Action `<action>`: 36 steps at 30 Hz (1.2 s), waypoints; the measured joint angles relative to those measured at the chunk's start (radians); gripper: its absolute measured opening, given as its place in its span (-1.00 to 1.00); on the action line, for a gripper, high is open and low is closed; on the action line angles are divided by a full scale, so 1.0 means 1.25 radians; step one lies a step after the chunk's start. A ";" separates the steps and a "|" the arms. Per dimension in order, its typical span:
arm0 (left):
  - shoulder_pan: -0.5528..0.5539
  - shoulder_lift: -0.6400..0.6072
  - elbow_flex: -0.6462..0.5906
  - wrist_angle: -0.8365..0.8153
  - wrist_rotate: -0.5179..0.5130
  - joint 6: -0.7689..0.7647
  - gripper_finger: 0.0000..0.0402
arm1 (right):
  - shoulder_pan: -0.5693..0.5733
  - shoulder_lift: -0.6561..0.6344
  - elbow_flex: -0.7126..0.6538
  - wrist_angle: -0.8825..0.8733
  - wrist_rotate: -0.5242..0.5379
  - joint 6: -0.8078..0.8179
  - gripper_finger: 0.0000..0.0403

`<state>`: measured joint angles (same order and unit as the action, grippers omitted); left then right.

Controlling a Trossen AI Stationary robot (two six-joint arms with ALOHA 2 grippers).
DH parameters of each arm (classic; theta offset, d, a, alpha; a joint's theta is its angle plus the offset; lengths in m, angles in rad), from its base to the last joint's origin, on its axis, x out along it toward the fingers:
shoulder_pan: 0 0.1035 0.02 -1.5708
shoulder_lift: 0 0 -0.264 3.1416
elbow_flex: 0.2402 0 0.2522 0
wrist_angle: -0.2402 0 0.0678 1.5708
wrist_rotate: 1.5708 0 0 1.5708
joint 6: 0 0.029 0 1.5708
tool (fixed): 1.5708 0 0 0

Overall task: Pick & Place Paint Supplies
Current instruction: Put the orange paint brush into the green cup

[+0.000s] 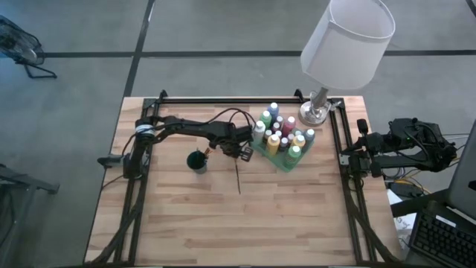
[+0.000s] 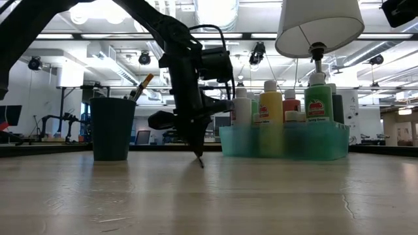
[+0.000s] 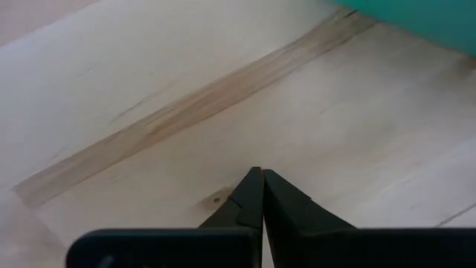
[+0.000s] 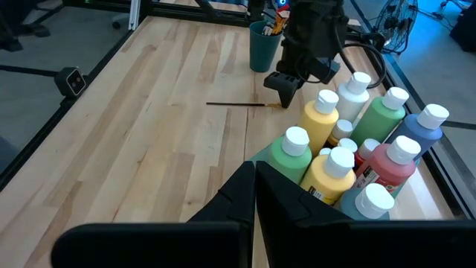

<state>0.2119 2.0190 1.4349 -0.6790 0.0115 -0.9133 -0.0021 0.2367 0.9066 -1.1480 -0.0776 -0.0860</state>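
The pale plank tabletop (image 2: 209,202) is filling the foreground, smooth and grain-streaked. On it the left gripper (image 2: 198,156) is pressing down, its dark fingers (image 3: 256,197) pinched fully together at the end of a thin wooden-handled brush (image 4: 236,104) lying flat between the small dark green cup (image 1: 198,161) and the translucent green tray (image 1: 281,160). It is probably after the brush for the cup; whether it has actually caught it I cannot tell. White-capped plastic paint bottles (image 4: 322,121) are standing crowded in the tray. The right gripper (image 1: 346,158) is waiting closed and empty by the table's edge.
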 joint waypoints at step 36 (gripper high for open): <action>0.000 -0.067 0.147 -0.009 0.021 0.159 -1.00 | 0.000 0.000 0.000 0.000 0.000 0.000 -0.96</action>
<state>0.2119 1.9346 1.6184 -0.6899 0.0384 -0.7142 -0.0021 0.2367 0.9066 -1.1481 -0.0776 -0.0861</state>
